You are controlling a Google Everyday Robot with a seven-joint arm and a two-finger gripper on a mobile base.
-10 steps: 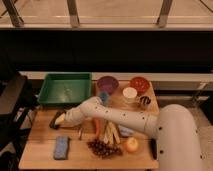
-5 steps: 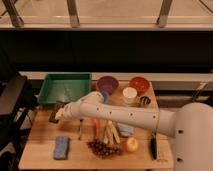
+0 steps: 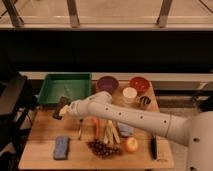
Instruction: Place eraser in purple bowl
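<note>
My gripper hangs at the table's left end, just in front of the green tray, a little above the wood. It is shut on the eraser, a small black block that sticks up from the fingers. The purple bowl stands at the back middle of the table, to the right of the tray and well to the right of the gripper. My pale arm runs from the gripper across the table's middle to the lower right.
Green tray at back left. Red bowl, white cup and small dark cup at back right. Blue-grey sponge at front left. Fork, carrot sticks, grapes, apple and a thin black thing lie along the front.
The gripper has risen from the tabletop at the left end and drifted slightly right, with the dark block in it. The other things have not moved.
</note>
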